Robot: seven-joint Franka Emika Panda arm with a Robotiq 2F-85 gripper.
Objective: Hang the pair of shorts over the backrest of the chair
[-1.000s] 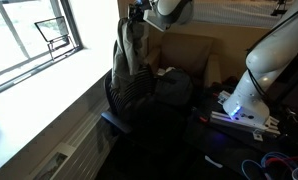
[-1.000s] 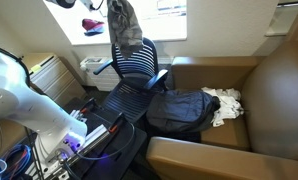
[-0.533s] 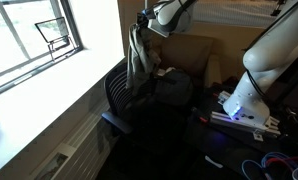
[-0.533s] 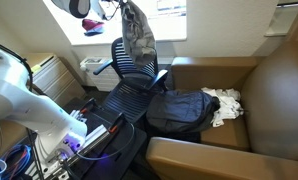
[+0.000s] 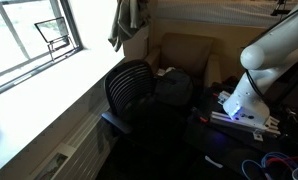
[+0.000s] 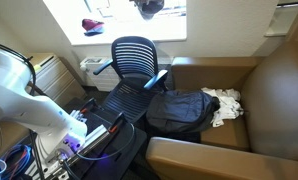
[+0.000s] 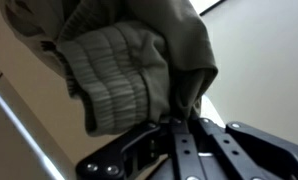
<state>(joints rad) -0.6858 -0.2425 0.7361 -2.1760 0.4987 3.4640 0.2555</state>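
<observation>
Wrist view: gripper (image 7: 179, 122) clamped on shorts (image 7: 129, 60). Exterior view 2: chair (image 5: 129, 90) below, black bag (image 6: 184, 108) beside chair.

Gripper (image 7: 181, 128) pinched tight on shorts (image 7: 139, 60), fabric bunched between jaws. Arm (image 5: 272, 52) reaches up, above the chair (image 5: 129, 90).

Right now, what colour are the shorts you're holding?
The shorts are plain olive-grey, clearest in the wrist view.

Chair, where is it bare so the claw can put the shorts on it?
The top of the backrest is bare, with open air between it and the shorts held up in the claw. The seat is bare too, between backrest and black bag. It is crowded on the couch: the bag and a white cloth.
</observation>
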